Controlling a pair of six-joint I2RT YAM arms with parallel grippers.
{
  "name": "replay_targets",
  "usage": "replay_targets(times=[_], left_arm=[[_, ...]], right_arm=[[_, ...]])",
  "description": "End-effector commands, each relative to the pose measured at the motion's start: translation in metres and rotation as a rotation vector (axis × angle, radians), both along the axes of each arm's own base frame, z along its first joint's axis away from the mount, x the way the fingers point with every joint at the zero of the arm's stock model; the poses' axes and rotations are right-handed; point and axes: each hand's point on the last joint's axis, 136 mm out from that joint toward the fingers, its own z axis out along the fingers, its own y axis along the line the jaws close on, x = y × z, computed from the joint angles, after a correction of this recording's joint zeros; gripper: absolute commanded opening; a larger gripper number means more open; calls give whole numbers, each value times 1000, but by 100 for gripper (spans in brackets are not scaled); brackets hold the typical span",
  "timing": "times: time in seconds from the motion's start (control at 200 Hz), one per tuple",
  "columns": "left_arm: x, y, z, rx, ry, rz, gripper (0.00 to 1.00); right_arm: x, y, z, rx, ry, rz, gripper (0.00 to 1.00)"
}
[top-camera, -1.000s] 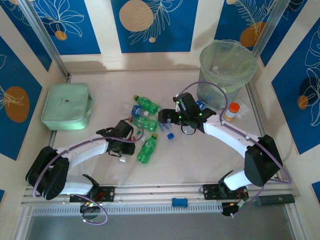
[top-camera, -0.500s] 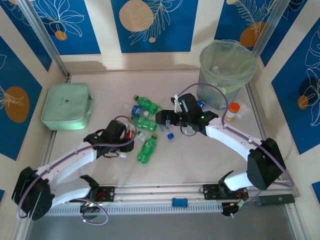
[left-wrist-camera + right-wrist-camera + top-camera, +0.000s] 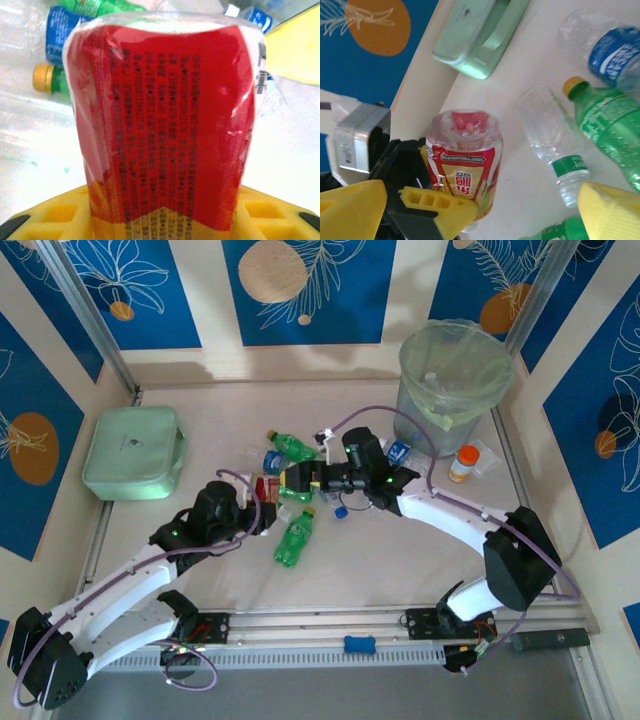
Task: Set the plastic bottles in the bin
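Left gripper, nearest the arm bases, is clamped on a clear plastic bottle with a red label. The bottle crowds the left wrist view, so its lower end is cut off, and the gripper's yellow pads flank its lower edge. From the right wrist it stands on end in the grip, lifted above the pale table.

Just beyond, the right gripper hangs with its yellow fingers spread wide and nothing gripped. From above, its head hides part of the pile, and it does not touch the green bottle beneath.

The loose bottles lie around both grippers at mid-table:
- green bottles with yellow caps
- a crumpled clear bottle with a green band
- blue-labelled bottles, their clear bodies hard to trace against the table

A mint-green box sits well to the left. A white bottle with an orange cap stands on the right, just beside the bin. The bin is a tall translucent grey tub in the far right corner, lined with a pale green bag, and its contents are too hazy to make out.
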Motion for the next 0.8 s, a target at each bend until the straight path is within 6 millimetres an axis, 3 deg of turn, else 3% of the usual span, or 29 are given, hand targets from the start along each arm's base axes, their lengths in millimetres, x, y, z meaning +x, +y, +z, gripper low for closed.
replay_targets(times=[0.0,0.16,0.66,0.795], left_arm=[[5,-16,17,-52,-60,-35,41],[3,-26,19,-48,-69,-70,41],[-3,-37,16,-48,-64,-111,41],[-3,-36,16,-49,-66,-107,51]], right_arm=[[-5,19,9,20,-8,60,93],[-6,29,2,0,-11,73,89],[-1,41,-9,-6,33,100,63],[1,38,-13,-11,45,85,53]])
